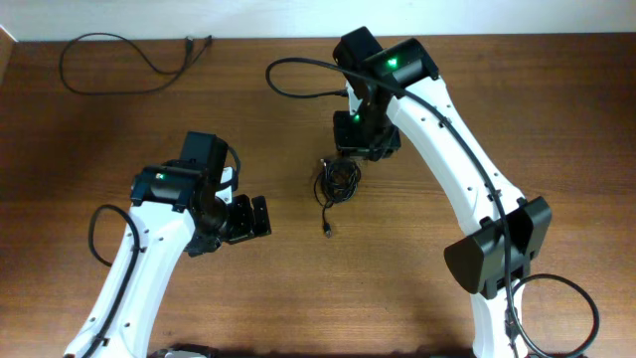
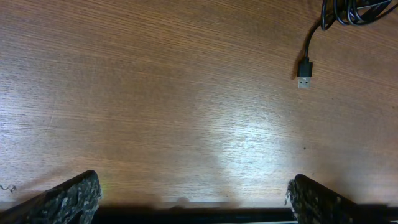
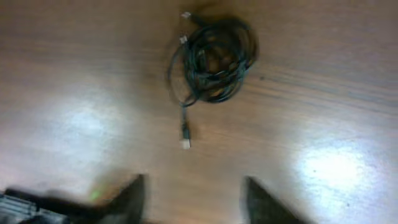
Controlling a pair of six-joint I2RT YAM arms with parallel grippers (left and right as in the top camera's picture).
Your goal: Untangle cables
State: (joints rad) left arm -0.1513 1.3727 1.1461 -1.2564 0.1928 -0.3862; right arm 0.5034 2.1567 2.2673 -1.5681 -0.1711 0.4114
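Note:
A fist-sized black knot of cables (image 1: 340, 180) lies at the table's middle, with one tail ending in a USB plug (image 1: 328, 231). One separate thin cable (image 1: 111, 66) lies in a loose loop at the far left. My right gripper (image 1: 364, 151) is open and empty just behind the knot. In the right wrist view the knot (image 3: 214, 59) and plug (image 3: 185, 142) lie ahead of the open fingers (image 3: 196, 198). My left gripper (image 1: 260, 217) is open and empty, left of the plug. The left wrist view shows the plug (image 2: 303, 77), the knot's edge (image 2: 356, 9) and open fingers (image 2: 194, 200).
The brown wooden table (image 1: 79, 159) ends at a pale wall at the back. A thicker black arm cable (image 1: 294, 80) loops left of the right arm's wrist. Another arm cable (image 1: 556, 308) coils at the right base.

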